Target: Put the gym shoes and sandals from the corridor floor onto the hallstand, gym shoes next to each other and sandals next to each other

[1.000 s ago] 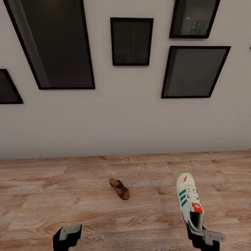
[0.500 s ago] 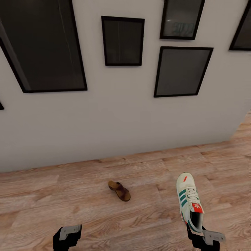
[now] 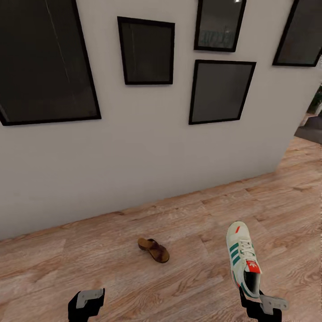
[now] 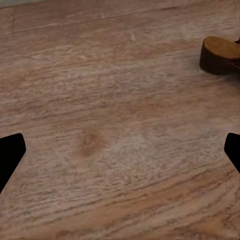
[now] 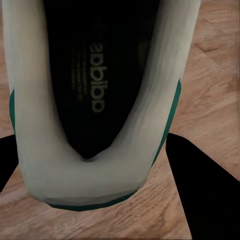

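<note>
My right gripper (image 3: 257, 300) is shut on the heel of an off-white gym shoe (image 3: 243, 257) with green stripes, held off the corridor floor (image 3: 197, 214) with its toe pointing away from me. In the right wrist view the gym shoe's heel collar (image 5: 90, 170) sits between the dark fingers (image 5: 200, 195). A brown sandal (image 3: 154, 250) lies on the planks ahead, between my two arms. My left gripper (image 3: 86, 302) hangs open and empty low over the floor, and its wrist view catches the sandal's heel (image 4: 220, 54) beyond it. The hallstand is out of view.
A white wall (image 3: 147, 147) hung with several black-framed pictures (image 3: 145, 51) runs close ahead, slanting away to the right. At the far right the wall ends (image 3: 308, 120) and the wood floor carries on past it.
The whole view has swung, so the camera has turned: the wall now slants and its right end has come into sight. Both grippers and the held gym shoe keep their places in the picture.
</note>
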